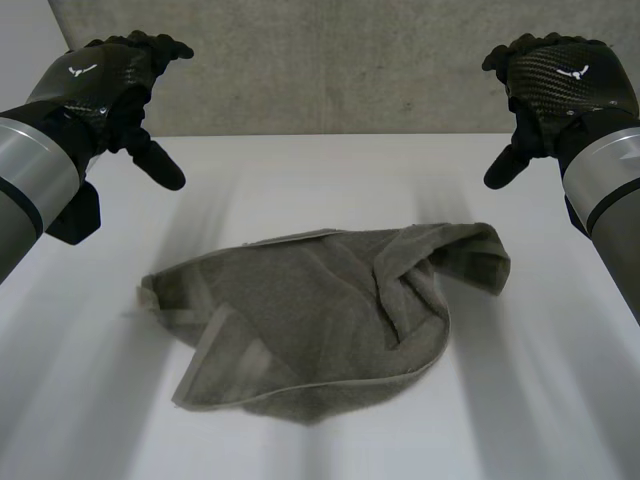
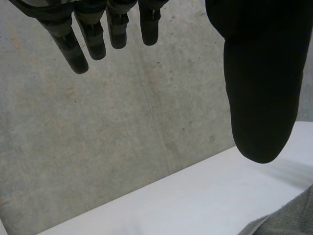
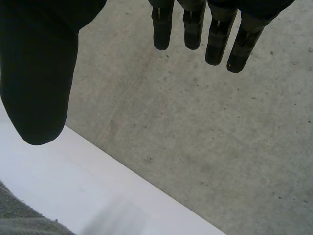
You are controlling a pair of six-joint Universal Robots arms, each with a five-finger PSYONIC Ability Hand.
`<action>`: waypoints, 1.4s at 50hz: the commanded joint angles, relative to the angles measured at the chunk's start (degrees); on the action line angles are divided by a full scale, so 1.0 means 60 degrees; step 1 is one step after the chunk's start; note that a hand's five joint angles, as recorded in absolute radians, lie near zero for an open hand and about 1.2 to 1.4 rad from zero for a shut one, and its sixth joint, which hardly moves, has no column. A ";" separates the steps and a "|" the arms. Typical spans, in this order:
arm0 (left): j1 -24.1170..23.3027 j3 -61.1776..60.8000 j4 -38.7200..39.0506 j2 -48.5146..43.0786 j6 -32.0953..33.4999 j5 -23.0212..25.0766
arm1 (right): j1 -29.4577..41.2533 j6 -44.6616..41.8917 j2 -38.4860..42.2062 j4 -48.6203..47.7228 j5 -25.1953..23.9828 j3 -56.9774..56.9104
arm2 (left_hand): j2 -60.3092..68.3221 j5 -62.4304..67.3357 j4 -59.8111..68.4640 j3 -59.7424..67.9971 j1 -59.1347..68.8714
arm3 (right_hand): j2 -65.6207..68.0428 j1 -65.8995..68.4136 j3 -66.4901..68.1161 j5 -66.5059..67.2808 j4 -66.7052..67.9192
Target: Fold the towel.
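A grey-green towel (image 1: 320, 315) lies crumpled on the white table (image 1: 80, 400), its right side bunched into folds and a striped edge turned up at the front left. My left hand (image 1: 105, 85) hangs raised over the table's far left, fingers (image 2: 80, 46) straight and thumb (image 2: 259, 98) apart, holding nothing. My right hand (image 1: 560, 85) is raised at the far right, also open and empty, its fingers (image 3: 215, 39) spread away from the thumb (image 3: 39, 88). Both hands are well clear of the towel. A corner of the towel (image 2: 288, 220) shows below the left thumb, and another bit of towel (image 3: 19, 220) below the right thumb.
A grey concrete wall (image 1: 330, 60) rises just behind the table's far edge (image 1: 330, 135). Bare white tabletop surrounds the towel on all sides.
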 commanded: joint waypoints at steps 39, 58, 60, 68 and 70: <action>-0.3256 -0.4057 0.1009 -0.2201 0.1412 -0.0197 | 0.0199 -0.0629 0.1696 0.0614 -0.2570 0.3244 | 0.3508 0.3137 0.3483 0.3470 0.3417 | -0.0450 -0.0299 -0.0352 -0.0407 -0.0527; -0.3666 -0.3940 0.2284 -0.3621 0.1207 -0.1266 | 0.0067 -0.0644 0.1637 -0.0308 -0.2555 0.4284 | 0.6676 0.6305 0.6652 0.6639 0.6585 | -0.0450 -0.0299 -0.0352 -0.0407 -0.0527; -0.3666 -0.3925 0.2298 -0.3695 0.1192 -0.1266 | 0.0067 -0.0644 0.1637 -0.0308 -0.2555 0.4313 | 0.6648 0.6277 0.6623 0.6610 0.6557 | -0.0450 -0.0299 -0.0352 -0.0407 -0.0527; -0.3680 -0.3940 0.2313 -0.3841 0.1221 -0.1281 | 0.0067 -0.0644 0.1593 -0.0323 -0.2541 0.4401 | 0.8666 0.8295 0.8642 0.8629 0.8575 | -0.0450 -0.0299 -0.0352 -0.0407 -0.0527; -0.3680 -0.3954 0.2502 -0.3798 0.1221 -0.1353 | 0.0067 -0.0644 0.1593 -0.0352 -0.2541 0.4387 | 1.1760 1.1389 1.1736 1.1723 1.1669 | -0.0450 -0.0299 -0.0352 -0.0407 -0.0527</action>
